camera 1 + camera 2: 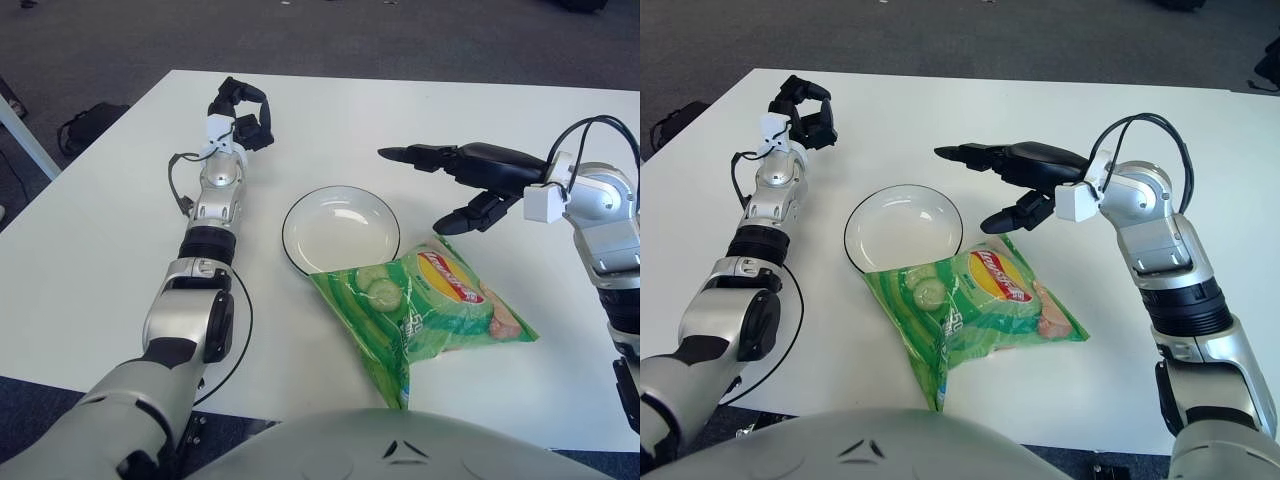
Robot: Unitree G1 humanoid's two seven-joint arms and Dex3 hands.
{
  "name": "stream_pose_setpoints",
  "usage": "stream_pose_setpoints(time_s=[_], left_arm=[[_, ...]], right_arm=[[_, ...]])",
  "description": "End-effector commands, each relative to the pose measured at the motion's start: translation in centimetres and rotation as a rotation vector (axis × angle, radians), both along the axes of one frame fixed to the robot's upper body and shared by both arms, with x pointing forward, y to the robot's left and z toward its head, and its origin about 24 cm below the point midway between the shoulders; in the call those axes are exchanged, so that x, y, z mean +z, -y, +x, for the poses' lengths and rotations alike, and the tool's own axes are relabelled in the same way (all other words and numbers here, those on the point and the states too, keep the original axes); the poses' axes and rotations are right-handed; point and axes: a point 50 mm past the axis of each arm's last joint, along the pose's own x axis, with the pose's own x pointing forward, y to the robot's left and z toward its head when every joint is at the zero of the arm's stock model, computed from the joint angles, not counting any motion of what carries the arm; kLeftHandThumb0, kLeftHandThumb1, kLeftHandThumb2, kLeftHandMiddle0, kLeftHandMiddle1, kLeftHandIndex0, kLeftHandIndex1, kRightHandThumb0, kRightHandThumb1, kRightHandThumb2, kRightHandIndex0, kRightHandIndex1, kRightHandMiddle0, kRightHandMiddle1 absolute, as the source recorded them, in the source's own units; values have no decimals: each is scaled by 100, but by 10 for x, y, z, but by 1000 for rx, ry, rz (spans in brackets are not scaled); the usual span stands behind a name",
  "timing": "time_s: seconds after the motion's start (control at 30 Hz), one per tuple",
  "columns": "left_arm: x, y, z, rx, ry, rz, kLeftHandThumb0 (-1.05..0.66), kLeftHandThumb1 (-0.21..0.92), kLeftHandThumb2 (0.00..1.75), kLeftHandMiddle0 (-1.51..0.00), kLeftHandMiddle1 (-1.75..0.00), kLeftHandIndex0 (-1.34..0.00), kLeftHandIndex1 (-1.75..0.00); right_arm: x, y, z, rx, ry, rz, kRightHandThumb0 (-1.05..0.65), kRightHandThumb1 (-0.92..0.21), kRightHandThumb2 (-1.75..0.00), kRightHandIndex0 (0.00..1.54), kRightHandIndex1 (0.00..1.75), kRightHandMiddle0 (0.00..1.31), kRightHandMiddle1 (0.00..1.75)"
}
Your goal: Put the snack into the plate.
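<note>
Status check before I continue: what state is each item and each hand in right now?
Snack bag: sealed, lying flat on the table, one corner overlapping the plate's rim, not held.
Plate: upright, holding nothing inside.
Right hand: open, fingers spread, above the bag's far edge.
Left hand: fingers curled, holding nothing, left of the plate.
</note>
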Motion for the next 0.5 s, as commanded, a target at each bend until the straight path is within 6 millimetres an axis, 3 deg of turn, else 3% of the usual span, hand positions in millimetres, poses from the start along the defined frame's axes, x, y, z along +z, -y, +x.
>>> stream_pose_setpoints(time_s=[0.0, 0.47], left_arm=[[9, -2, 3, 14, 11, 14, -42, 51, 107, -119, -175, -46, -175], [13, -3, 5, 20, 19, 19, -43, 49, 110, -122, -175, -48, -175]], right_arm=[[11, 0, 2, -29, 42, -18, -98, -92, -76, 20, 6, 3, 2], [11, -7, -8, 130, -54, 54, -98, -92, -71, 20, 6, 0, 21]])
